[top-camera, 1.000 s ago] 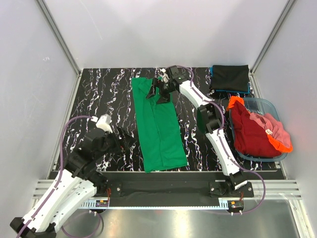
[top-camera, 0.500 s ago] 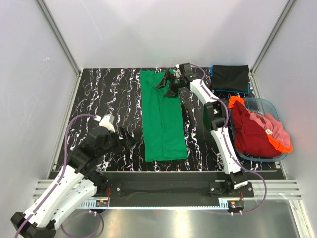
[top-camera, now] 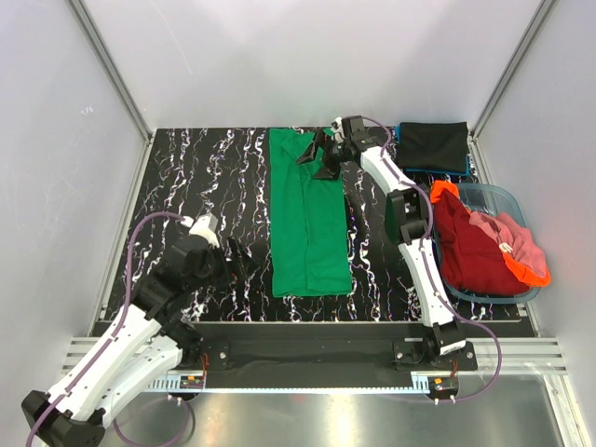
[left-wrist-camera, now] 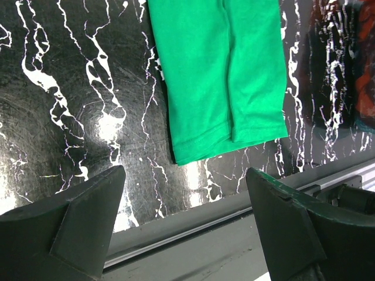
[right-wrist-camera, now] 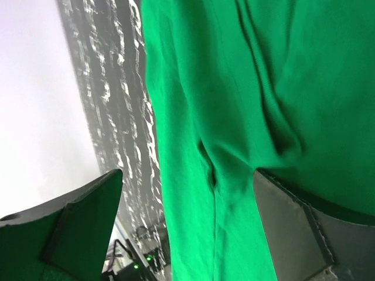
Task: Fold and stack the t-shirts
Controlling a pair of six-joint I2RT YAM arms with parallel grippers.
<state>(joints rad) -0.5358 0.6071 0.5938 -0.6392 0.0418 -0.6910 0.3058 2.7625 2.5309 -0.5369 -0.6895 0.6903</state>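
Drags narrow-folded bright green cloth t-shirt (top-camera: 309,223) right and straight along black marbled tabletop (top-camera: 205,177), right end effector (top-camera: 314,164) now wide open over its far end, left end effector (left-wrist-camera: 184,172) open, empty; likely readies crosswise fold.

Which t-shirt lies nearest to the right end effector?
The green t-shirt, a long central strip; the black t-shirt sits folded in the far right corner.

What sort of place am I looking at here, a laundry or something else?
Probably a robotics lab test booth, not a laundry: white walls close in a black marbled table, the left arm and right arm are bolted at its near edge, and a green t-shirt lies on it.
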